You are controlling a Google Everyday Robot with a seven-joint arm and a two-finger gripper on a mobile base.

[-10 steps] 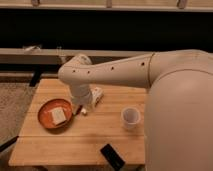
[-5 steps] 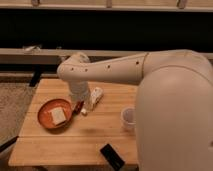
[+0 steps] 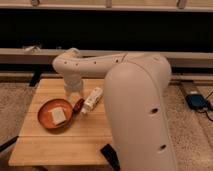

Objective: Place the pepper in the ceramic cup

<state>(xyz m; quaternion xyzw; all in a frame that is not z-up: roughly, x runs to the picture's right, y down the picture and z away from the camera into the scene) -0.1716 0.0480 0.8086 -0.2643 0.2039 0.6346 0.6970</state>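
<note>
Pincer [image 3: 75,95] low over desk [image 3: 50,145], at 12 o'clock of pepper [image 3: 78,105]; part open. Pepper lies on desk at plate [image 3: 46,110] rim, 2 o'clock side. White bottle [image 3: 92,99] just beside pepper, at its 3 o'clock.

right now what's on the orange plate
A pale square piece lies on the plate; whatever is under it is covered. The gripper hangs at the far right rim, near the pepper.

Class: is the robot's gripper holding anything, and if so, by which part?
It holds nothing. The gripper is above the pepper, between the orange-red plate and the white bottle, but does not grip it.
</note>
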